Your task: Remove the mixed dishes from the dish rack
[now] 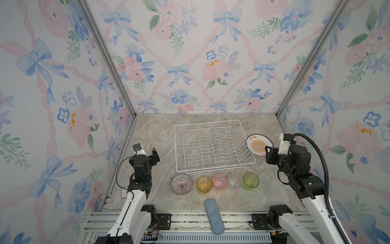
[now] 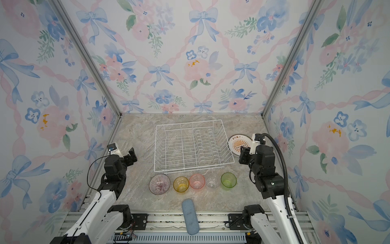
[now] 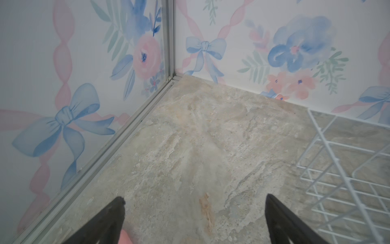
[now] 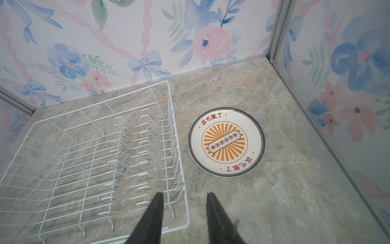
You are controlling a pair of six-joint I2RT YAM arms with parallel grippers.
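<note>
In both top views the dish rack (image 1: pixel 213 145) stands empty in the middle of the surface (image 1: pixel 160 131). The bowl (image 1: pixel 181 184) and tumblers (image 1: pixel 219 181) line its near side, and the plates (image 1: pixel 258 145), seemingly stacked, lie toward the right edge.

Left wrist: your left gripper (image 3: pixel 195 198) gapes wide and empty beside the rack.

Right wrist: your right gripper (image 4: pixel 185 193) is partly open and empty at the rack's rim, with the plates ahead and apart from it.

Blue-grey oblong pad (image 1: pixel 214 216) overhanging front edge of stone-look tabletop (image 1: pixel 156 135), floral bow wallpaper (image 1: pixel 190 52)
</note>
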